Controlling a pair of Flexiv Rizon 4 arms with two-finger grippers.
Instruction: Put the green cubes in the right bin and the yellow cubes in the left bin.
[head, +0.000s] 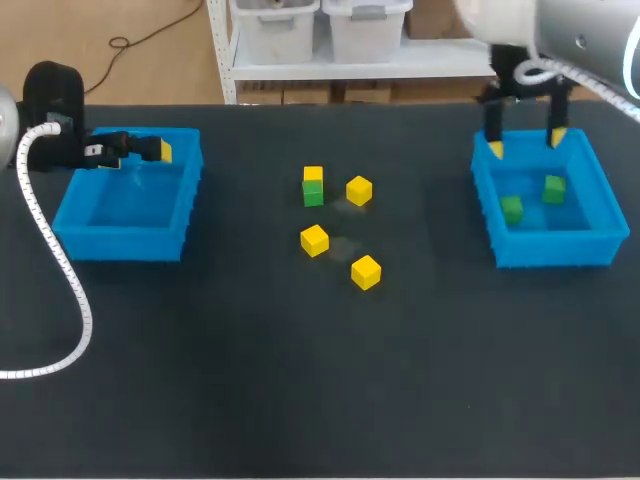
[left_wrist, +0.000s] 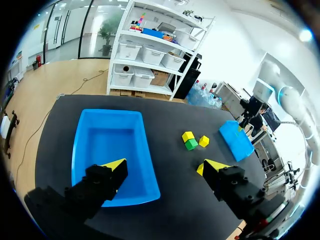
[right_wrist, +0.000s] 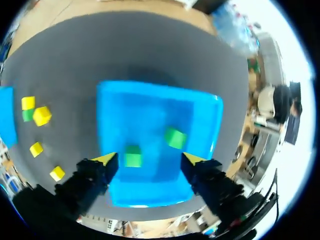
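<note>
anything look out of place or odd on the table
Nothing is spilled or damaged. One thing stands out: the only green cube on the table sits touching a yellow cube, while the other three yellow cubes lie apart.

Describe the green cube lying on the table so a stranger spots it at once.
On the black table, look between the left bin and the right bin. The green cube there touches a yellow cube and is the only green one outside a bin.

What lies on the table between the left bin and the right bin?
Head view: four yellow cubes and one green cube, one yellow touching the green.
</note>
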